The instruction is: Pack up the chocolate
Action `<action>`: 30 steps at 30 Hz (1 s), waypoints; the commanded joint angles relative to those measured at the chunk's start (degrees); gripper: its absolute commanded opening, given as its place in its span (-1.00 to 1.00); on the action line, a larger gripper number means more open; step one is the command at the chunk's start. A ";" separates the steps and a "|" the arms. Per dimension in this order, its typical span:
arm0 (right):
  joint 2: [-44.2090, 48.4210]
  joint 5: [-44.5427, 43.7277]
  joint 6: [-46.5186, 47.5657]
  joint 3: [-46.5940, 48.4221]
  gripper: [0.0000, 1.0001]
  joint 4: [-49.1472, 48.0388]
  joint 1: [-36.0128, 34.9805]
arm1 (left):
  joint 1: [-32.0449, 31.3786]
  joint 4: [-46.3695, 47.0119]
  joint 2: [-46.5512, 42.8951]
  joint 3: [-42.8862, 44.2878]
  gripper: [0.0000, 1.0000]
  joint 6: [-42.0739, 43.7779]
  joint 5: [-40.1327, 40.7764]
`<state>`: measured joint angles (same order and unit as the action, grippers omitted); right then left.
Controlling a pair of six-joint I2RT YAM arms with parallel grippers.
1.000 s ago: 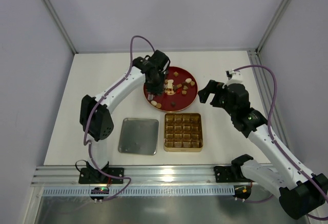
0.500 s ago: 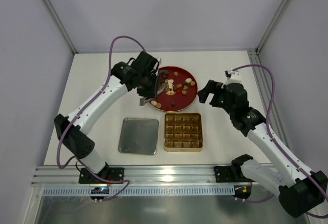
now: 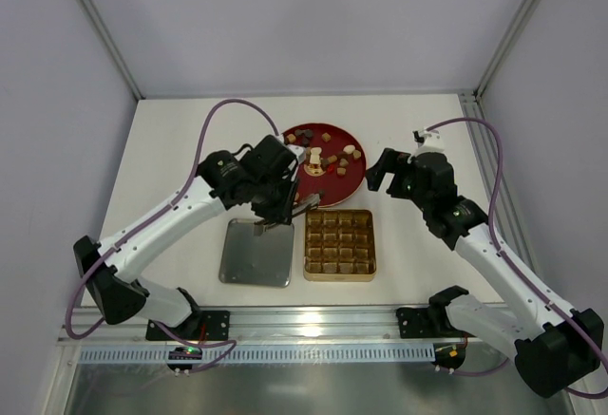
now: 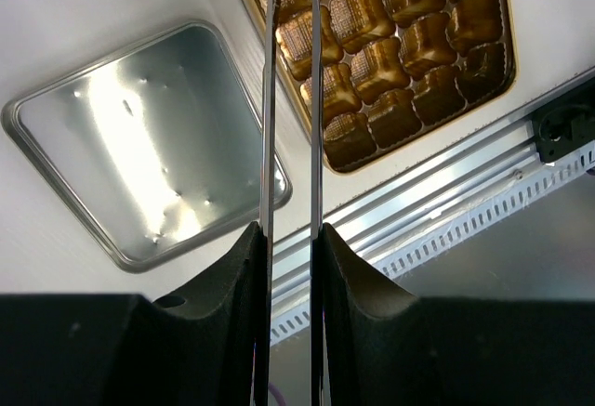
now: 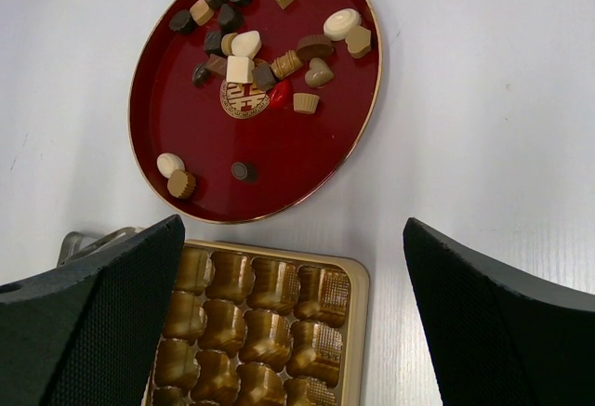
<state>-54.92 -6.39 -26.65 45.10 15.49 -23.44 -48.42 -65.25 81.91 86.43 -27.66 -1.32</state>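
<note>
While the chocolate (image 5: 251, 53) lies on the round red plate (image 5: 297, 155), most pieces are gathered in the plate's far half, in dark brown, caramel and cream, and a few are set apart near its near-left rim. Just beside the plate's near edge, the square gold tin (image 5: 363, 332) is placed on the white tabletop (image 3: 180, 140), its moulded gold cells facing up. A flat silver tray (image 3: 242, 263) is seen to the left of the tin, close to it but apart. The left gripper (image 4: 290, 234) is held above the gap between tray and tin, and its jaws are clenched on a pair of long metal tweezers (image 4: 269, 99) whose narrow blades are directed towards the tin's corner. The blade tips are cut off by the edge of the wrist view, so it cannot be told whether anything is pinched there. The right gripper (image 5: 293, 228) is held above the tabletop at the right of the plate, its jaws spread wide and nothing grasped.
</note>
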 commanded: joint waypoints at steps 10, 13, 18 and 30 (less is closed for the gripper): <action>0.07 -1.16 0.64 1.74 1.00 -1.42 0.15 | -3.08 4.52 -2.11 -5.83 -0.52 -3.28 0.79; 0.16 -0.99 0.64 1.39 0.99 -1.51 0.15 | -3.17 5.13 -2.10 -6.36 -0.52 -3.37 0.80; 0.25 -0.99 0.46 1.39 0.99 -1.42 0.15 | -3.17 5.14 -1.84 -6.28 -0.46 -3.45 0.79; 0.16 -0.64 0.11 0.95 0.99 -1.60 0.15 | -3.25 6.19 -1.14 -8.12 -0.38 -3.19 0.80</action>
<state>-55.27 -6.48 -26.70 45.10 15.51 -23.44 -51.31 -61.65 80.88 78.54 -30.89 -1.04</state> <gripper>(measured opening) 0.996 0.298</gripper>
